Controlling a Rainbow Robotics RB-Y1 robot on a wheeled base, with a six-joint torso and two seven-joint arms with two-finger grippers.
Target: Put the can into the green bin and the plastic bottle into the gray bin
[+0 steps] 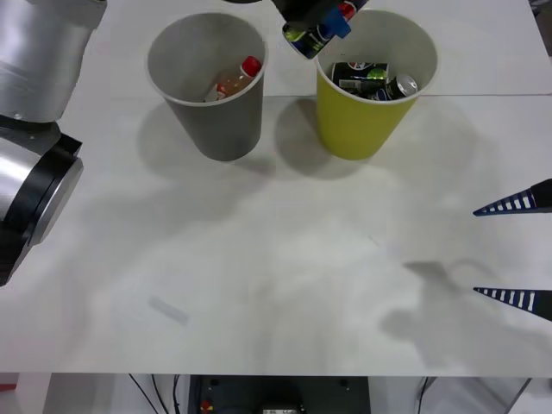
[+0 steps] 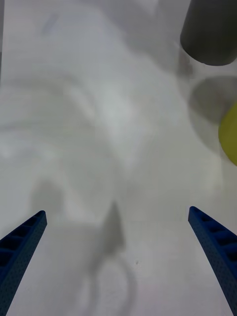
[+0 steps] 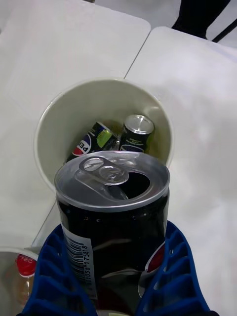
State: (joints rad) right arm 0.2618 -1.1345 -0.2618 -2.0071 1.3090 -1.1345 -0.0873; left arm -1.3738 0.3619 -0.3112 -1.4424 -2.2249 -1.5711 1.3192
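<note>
Left tool (image 3: 116, 296) clamps can (image 3: 113, 217) above green bin (image 3: 49, 123), cans inside; right tool (image 2: 118, 256) spread, empty.

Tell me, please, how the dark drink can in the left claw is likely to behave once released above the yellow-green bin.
The dark drink can with its silver top already opened is probably empty, so light. Its thin metal wall may dent under the left claw. Dropped into the yellow-green bin, it would likely clatter and roll against the cans lying inside.

Dark silver-topped can (image 3: 112, 207) in blue ribbed left gripper (image 3: 116, 276); yellow-green bin (image 1: 371, 103), gray bin (image 1: 211, 95).
</note>
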